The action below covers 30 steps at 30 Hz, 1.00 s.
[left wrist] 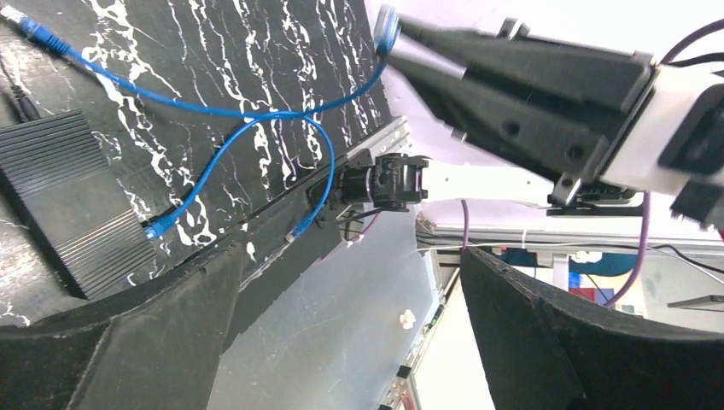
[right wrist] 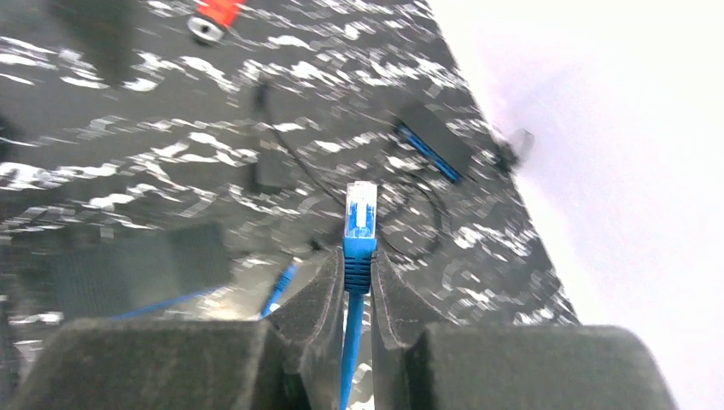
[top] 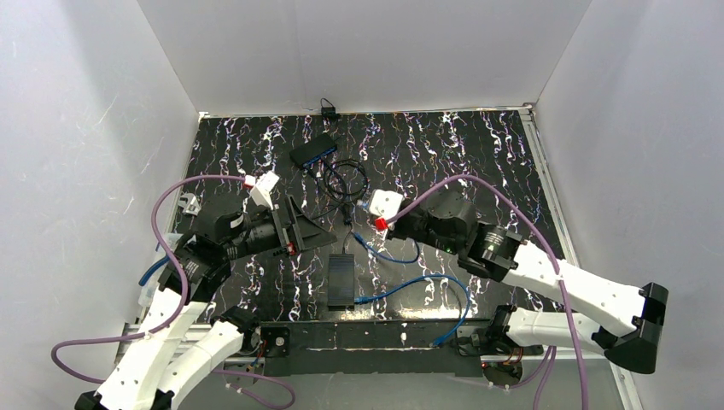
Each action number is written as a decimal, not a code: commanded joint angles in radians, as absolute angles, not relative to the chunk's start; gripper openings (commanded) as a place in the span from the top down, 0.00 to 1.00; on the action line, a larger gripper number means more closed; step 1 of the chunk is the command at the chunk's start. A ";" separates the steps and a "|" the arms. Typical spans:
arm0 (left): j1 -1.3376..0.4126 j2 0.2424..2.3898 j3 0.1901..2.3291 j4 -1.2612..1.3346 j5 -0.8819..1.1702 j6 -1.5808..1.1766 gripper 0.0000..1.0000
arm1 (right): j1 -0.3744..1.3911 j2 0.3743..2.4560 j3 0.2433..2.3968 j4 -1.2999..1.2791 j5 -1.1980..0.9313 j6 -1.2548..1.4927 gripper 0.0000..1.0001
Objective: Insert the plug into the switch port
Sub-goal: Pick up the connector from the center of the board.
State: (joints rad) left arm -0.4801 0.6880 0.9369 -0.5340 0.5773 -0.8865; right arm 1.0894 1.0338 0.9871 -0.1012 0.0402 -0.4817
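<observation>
Foam pads of right gripper fill bottom of its wrist view, clenched on blue cable just under plug. Plug sticks up clear of pads, over table. Switch shows there only as blurred dark box w/ blue strip, upper right of plug and well apart, so plug is not in any port.

Top view gives layout wrist cam can't: switch sits upper centre near back wall. Thin black wire is coiled just below it, btw switch & both grippers. Flat ribbed black box lies lower centre, w/ blue loops on table to its right.

Left gripper is released, fingers spread wide at frame bottom, nothing btw them. Only left wrist view shows right gripper side-on, upper right, cable hanging from its tip, plus a loose blue end lying by box corner.
</observation>
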 commanded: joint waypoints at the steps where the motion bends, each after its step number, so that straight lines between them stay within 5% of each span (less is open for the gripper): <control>1: -0.479 0.696 0.983 -0.602 0.538 -0.813 0.02 | 1.033 0.987 1.034 -0.095 0.249 -0.616 0.99; 8: -0.479 0.701 0.973 -0.630 0.503 -0.772 0.02 | 0.984 0.940 1.074 -0.154 0.313 -0.706 0.99; 30: -0.477 0.805 0.723 -0.538 0.456 -0.773 0.02 | 0.905 1.128 0.727 -0.121 -0.158 -0.255 0.99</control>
State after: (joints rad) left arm -0.4801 0.7808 0.7573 -0.5720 0.4762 -0.7746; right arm 0.9081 1.1055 0.7219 -0.1589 -0.0337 -0.3349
